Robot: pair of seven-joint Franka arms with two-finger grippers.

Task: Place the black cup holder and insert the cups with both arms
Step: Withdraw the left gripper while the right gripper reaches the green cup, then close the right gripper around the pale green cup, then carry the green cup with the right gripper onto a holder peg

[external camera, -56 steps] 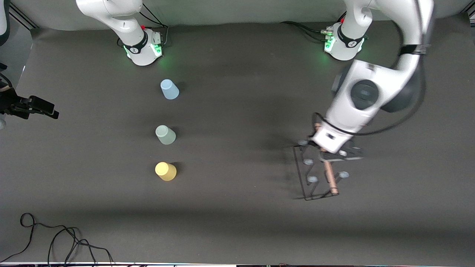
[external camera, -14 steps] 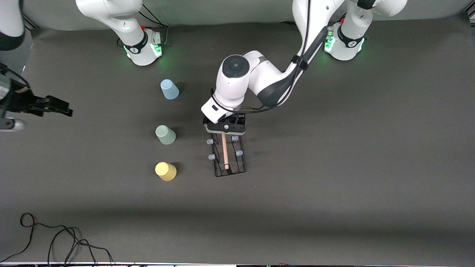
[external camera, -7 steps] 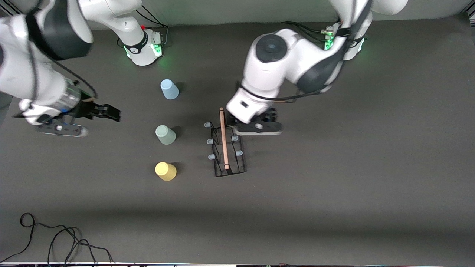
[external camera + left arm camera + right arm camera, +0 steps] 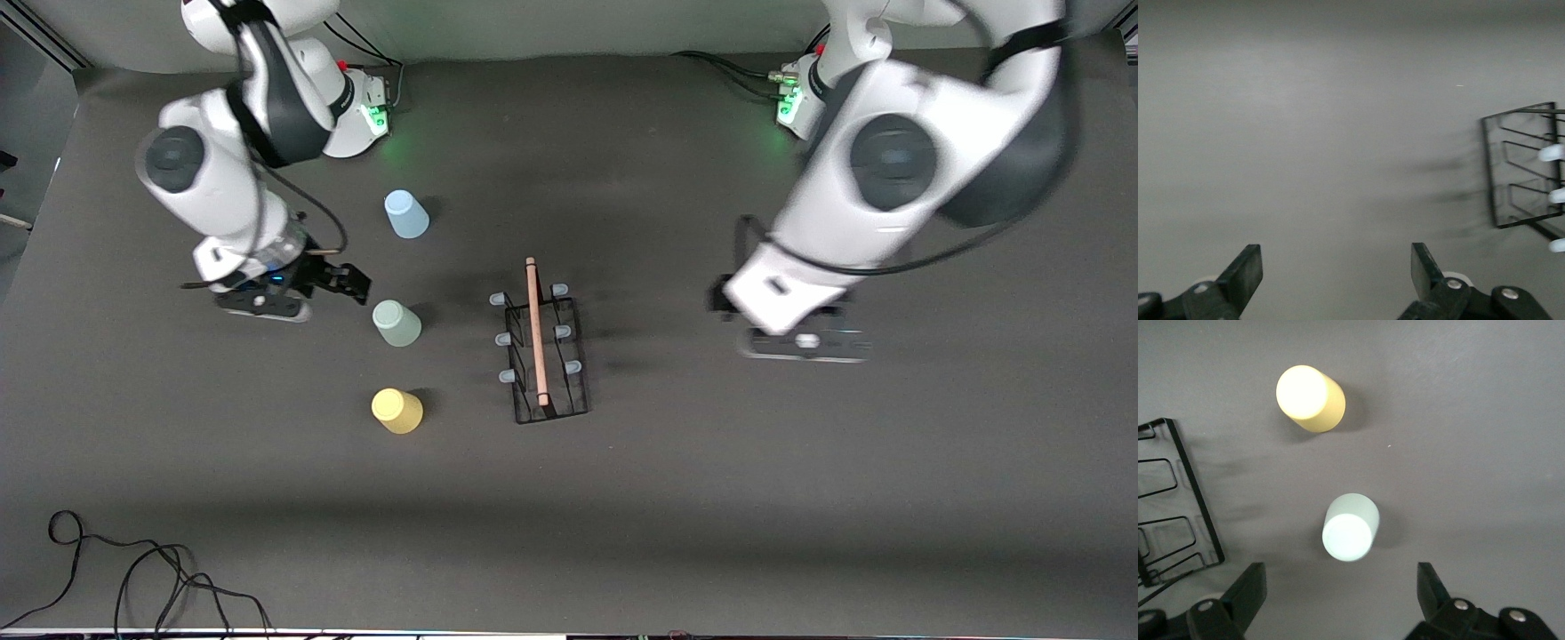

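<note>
Now rack [image 4: 542,356] released; left end effector [image 4: 1337,277] withdrawn.

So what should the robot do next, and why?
Probably lower the right gripper onto the pale green cup. Its open fingers already hover beside that cup, while the black cup holder stands on the table with bare prongs. The left gripper is open, over bare table toward the left arm's end.

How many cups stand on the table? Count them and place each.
3. The light blue cup stands farthest from the front camera, the pale green cup sits midway in the row, and the yellow cup stands nearest. None seems hidden.
</note>
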